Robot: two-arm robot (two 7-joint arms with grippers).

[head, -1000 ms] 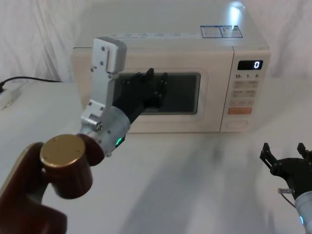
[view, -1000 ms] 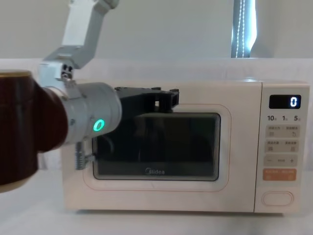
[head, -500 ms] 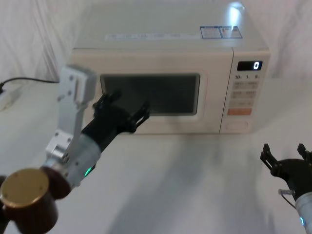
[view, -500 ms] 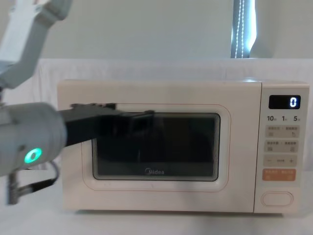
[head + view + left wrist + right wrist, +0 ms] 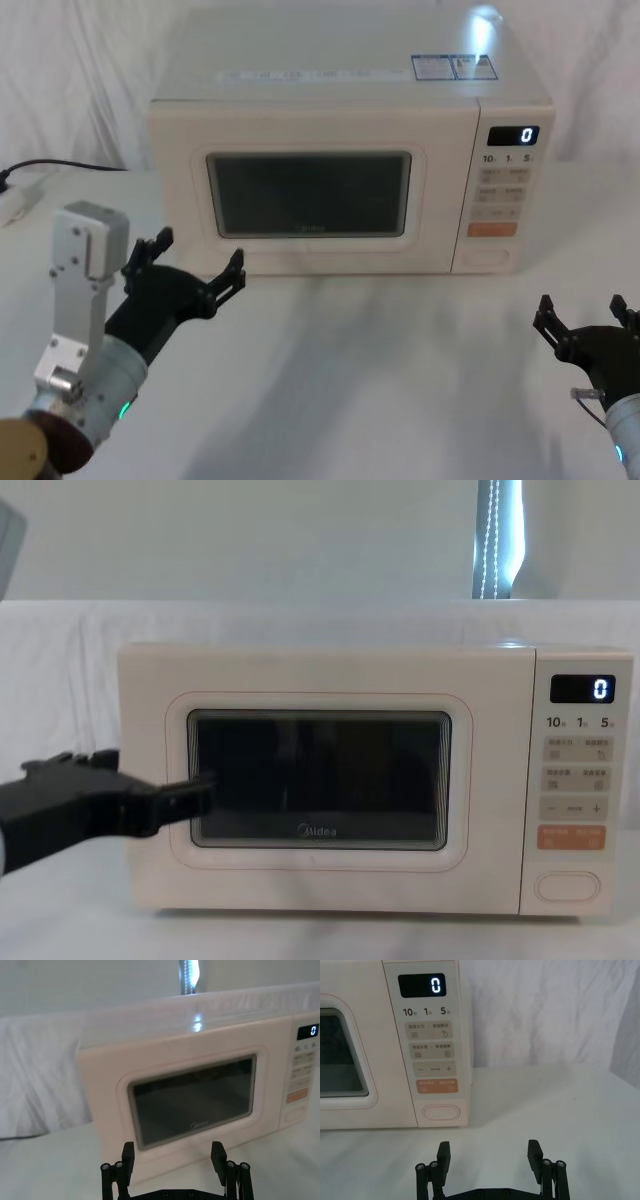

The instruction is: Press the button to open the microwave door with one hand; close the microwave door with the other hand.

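The cream microwave stands at the back of the table with the microwave door [image 5: 310, 195] [image 5: 320, 780] [image 5: 192, 1100] shut flush. The wide blank button [image 5: 486, 258] [image 5: 440, 1112] [image 5: 567, 886] sits at the foot of the control panel, under the orange key [image 5: 491, 228]. My left gripper [image 5: 198, 257] [image 5: 173, 1157] [image 5: 150, 785] hovers open in front of the door's lower left corner, clear of it, with nothing between its fingers. My right gripper [image 5: 582, 315] [image 5: 489, 1152] stands open low over the table at the front right, facing the control panel from a distance.
A black cable and a white power strip [image 5: 15, 195] lie at the far left of the table. White cloth [image 5: 380, 360] covers the table between the grippers and the microwave. The display [image 5: 513, 134] reads 0.
My left gripper has drawn back from the door's window toward the front left, dropped lower, and spread its fingers. The door stays shut. The right arm has not moved.
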